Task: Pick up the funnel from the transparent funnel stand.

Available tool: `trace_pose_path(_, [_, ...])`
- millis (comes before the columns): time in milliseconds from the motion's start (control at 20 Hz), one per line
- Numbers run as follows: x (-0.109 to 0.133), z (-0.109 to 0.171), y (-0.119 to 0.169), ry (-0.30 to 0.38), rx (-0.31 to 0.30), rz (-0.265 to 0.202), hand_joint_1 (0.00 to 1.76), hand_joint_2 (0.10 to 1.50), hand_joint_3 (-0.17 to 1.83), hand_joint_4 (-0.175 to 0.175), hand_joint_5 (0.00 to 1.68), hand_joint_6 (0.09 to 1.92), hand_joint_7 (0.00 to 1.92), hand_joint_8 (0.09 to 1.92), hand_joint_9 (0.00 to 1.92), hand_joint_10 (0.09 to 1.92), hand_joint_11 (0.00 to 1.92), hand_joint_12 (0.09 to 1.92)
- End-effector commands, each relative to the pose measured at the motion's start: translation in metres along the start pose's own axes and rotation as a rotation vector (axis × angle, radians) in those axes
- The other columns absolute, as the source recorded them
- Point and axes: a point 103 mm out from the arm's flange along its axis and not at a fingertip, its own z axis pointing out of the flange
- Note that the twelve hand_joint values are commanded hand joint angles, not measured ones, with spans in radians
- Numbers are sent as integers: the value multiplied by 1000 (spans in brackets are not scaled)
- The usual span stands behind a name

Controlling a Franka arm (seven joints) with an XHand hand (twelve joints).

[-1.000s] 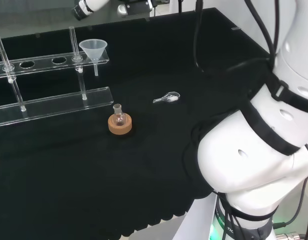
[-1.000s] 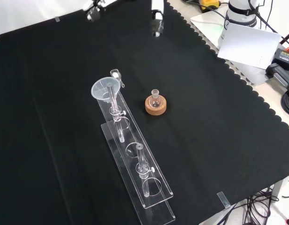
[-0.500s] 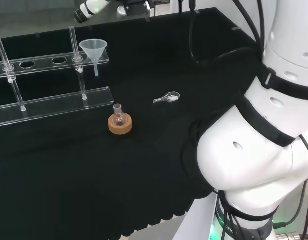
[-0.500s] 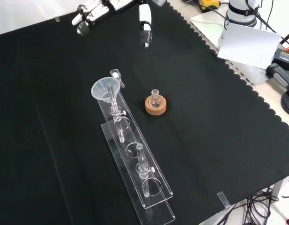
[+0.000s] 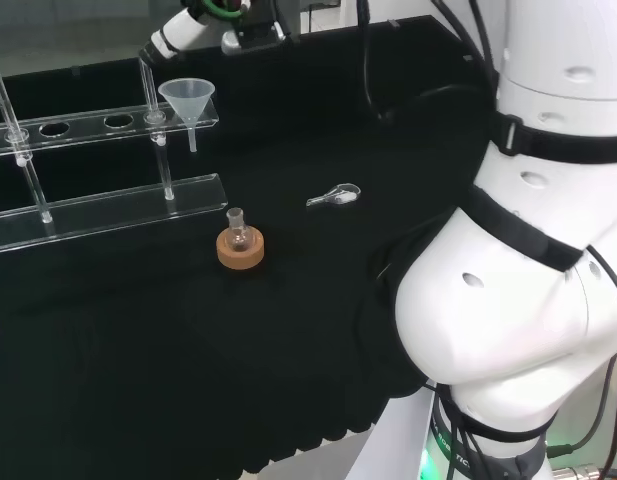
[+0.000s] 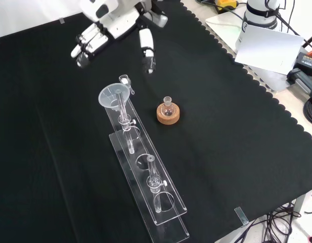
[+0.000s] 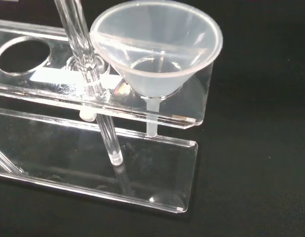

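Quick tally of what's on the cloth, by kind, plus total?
Funnel: 1
Clear funnel stand: 1
Small flask: 1
Cork ring: 1
Small clear scoop: 1
Total: 5

Clear funnel (image 7: 157, 54) sits upright in transparent stand (image 7: 192, 106).

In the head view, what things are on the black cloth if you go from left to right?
Clear plastic funnel stand → translucent funnel sitting in its end hole → small glass flask on a cork ring → little clear spoon → the robot arm's big white links.
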Motion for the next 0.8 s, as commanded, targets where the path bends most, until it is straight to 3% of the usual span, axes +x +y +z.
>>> trace_pose_path(50, [4,20,16,-33,71,-20,415,591,1,12,0,87,0,87,0,87,0,887])
trace_pose_path(350, [-2,33,20,-48,124,-25,420,595,2,8,0,87,0,87,0,87,0,902])
trace_pose_path(800, [-8,45,31,-57,154,-17,427,600,4,8,0,87,0,87,0,87,0,937])
